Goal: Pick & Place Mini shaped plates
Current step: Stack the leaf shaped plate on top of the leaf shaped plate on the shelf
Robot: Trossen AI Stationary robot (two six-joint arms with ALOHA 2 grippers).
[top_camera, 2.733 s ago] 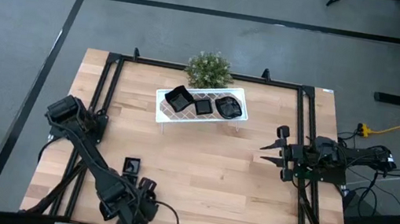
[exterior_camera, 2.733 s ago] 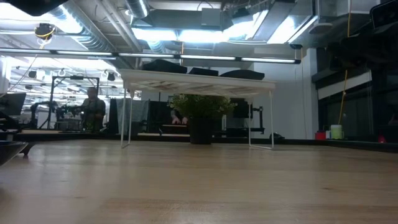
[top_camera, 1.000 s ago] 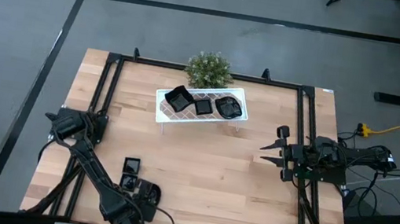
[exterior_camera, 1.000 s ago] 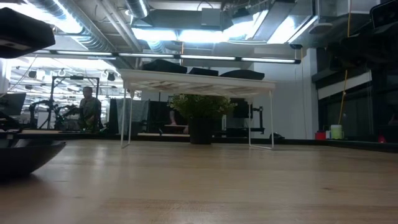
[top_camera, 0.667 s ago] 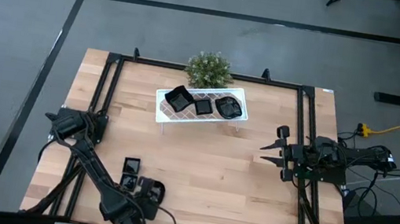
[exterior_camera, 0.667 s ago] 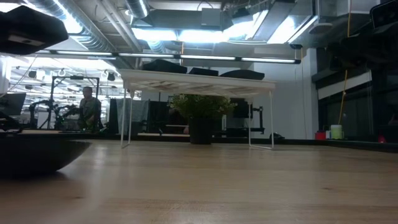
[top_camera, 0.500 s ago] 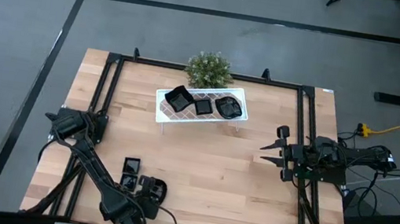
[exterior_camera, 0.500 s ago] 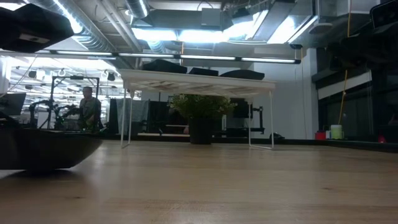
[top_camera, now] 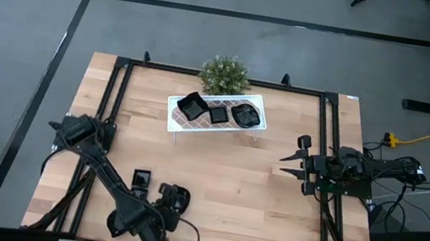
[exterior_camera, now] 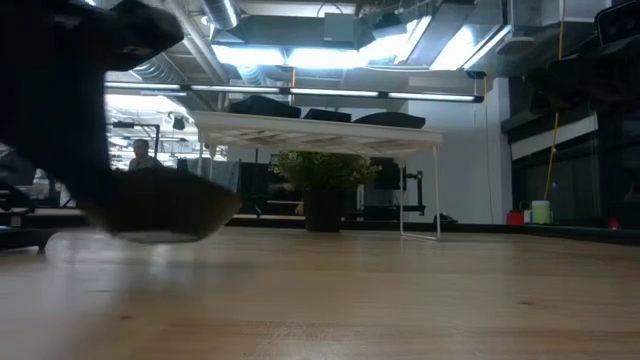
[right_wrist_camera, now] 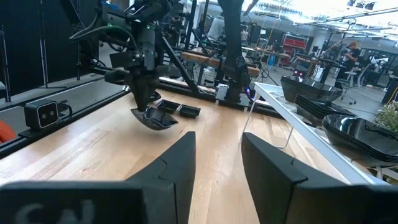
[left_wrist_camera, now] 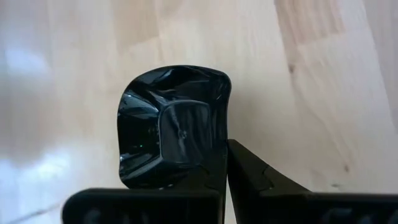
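A small glossy black plate (left_wrist_camera: 174, 134) with a squarish bottom hangs at the table's near left, with my left gripper (top_camera: 171, 199) shut on it. It also shows in the low view as a dark plate (exterior_camera: 160, 210), and in the right wrist view as a plate (right_wrist_camera: 154, 118) under the gripper. Another small black plate (top_camera: 140, 179) lies flat on the table beside it. Three black plates (top_camera: 218, 113) sit on the white rack (top_camera: 174, 119) at the far middle. My right gripper (top_camera: 294, 160) waits open at the right edge. My left gripper pinches the plate's rim (left_wrist_camera: 222, 146) on one side between its two fingers. The fingers (left_wrist_camera: 252, 177) come from above, slanting down. The plate hangs below them, roughly level and hollow side up, lifted clear of the table.
A small green plant (top_camera: 224, 73) stands behind the rack at the far edge. Black frame rails (top_camera: 109, 113) run along the table's left and right sides. Bare wood (top_camera: 231, 183) lies between the held plate and the rack.
My left gripper has carried the plate toward the table's right edge and a little toward the far edge, turning somewhat as it went. The plate has risen off the table and stays in the shut fingers.
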